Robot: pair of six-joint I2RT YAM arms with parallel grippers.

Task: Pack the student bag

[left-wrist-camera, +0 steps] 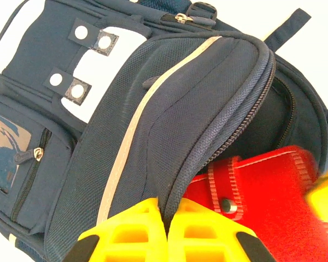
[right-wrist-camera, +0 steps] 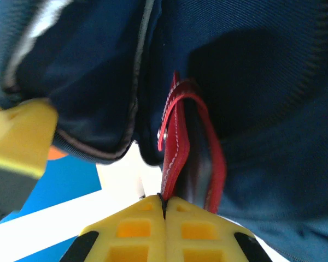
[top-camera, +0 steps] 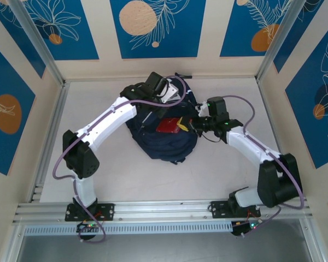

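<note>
The student bag lies on the desk, in the middle and a little toward 12 o'clock. Its main pocket is unzipped, and a red case sits in the opening on the 3 o'clock side of the bag.

The left claw is clamped on the zipper edge of the bag's front flap, its yellow fingers pressed together with the fabric between them. The left arm rises from its base at 7 o'clock, bends at the elbow, and its white forearm stretches toward 1 o'clock over the far end of the bag.

The right claw is clamped on the red case's edge. The right arm goes from its base at 5 o'clock, folds at the elbow near 4 o'clock, and points toward 10 o'clock.
</note>
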